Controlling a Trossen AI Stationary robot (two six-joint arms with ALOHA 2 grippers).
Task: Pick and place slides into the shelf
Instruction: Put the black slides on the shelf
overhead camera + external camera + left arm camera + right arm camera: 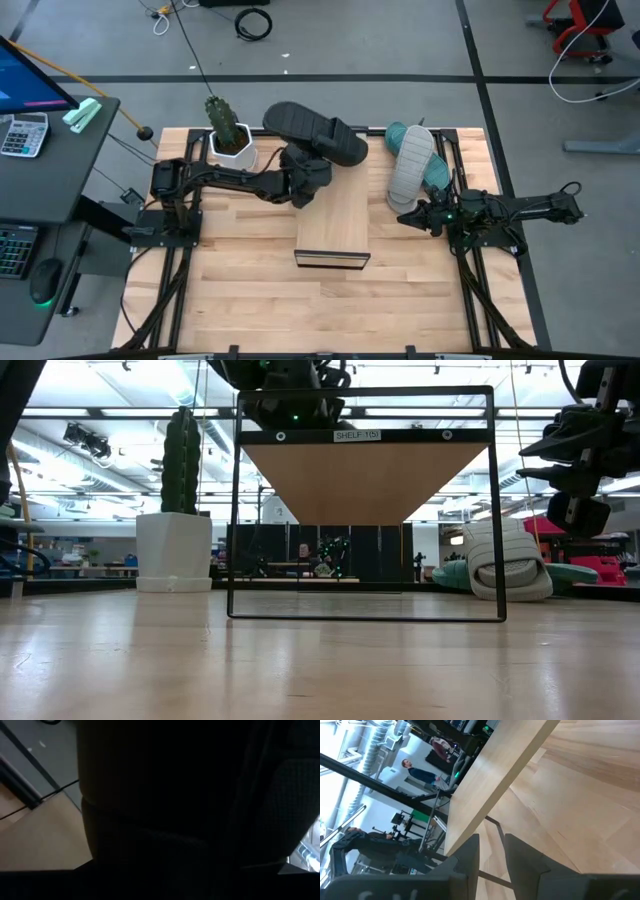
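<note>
Three slides are on record: we find the black slide [315, 132] clamped in the left gripper [305, 172] above the far end of the shelf [333, 225], mid-table. The light grey slide [411, 165] lies on the teal slide [432, 170] beside the shelf. The right gripper [420, 213], near them, holds nothing, fingers [465, 865] narrowly parted.

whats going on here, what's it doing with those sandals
The left gripper holds the black slide up over the far end of the shelf, so it is not yet placed. The light grey slide lies on top of the teal slide at the table's right side. The right gripper waits empty just beside them. A potted cactus stands at the back left.
</note>
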